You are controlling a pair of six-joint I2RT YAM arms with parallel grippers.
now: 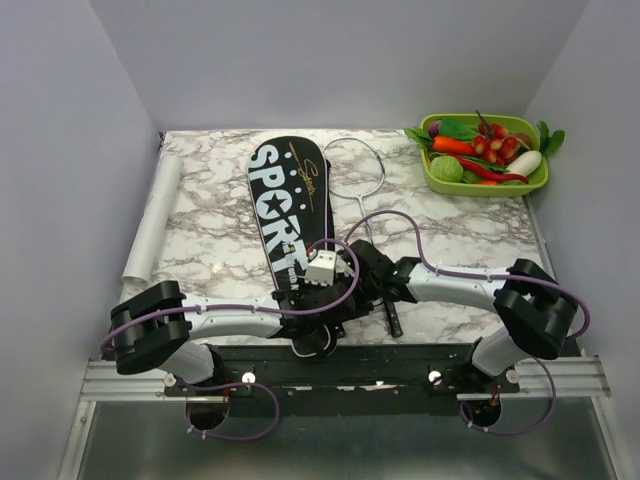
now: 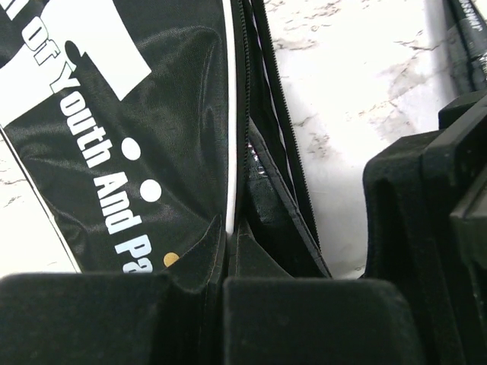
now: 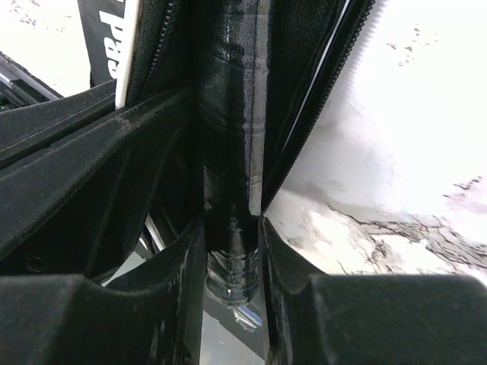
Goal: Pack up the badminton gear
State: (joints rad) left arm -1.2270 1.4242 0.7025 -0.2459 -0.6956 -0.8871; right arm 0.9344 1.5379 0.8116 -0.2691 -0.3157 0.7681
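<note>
Step in hand, as judged: one racket is being loaded into the black SPORT cover (image 1: pixel 290 200), which is lying flat on the marble-patterned tabletop (image 1: pixel 200 230) with its narrow end toward the arm bases. The cover's fabric by the zip is being pinched in the closed left gripper (image 2: pixel 221 293). A wrapped black racket handle (image 3: pixel 228 190) is being clamped by the right gripper (image 3: pixel 232 255) inside the opened zip. The second racket (image 1: pixel 393 320) is lying outside, just beside the cover. Next move probably calls for the handle being pushed along the cover's axis while the mouth is being held apart. A green tray (image 1: pixel 490 190) of toy vegetables is sitting at the far right corner and a white roll (image 1: pixel 150 225) along the left edge. The scene is being enclosed by plain grey walls (image 1: pixel 330 60).
</note>
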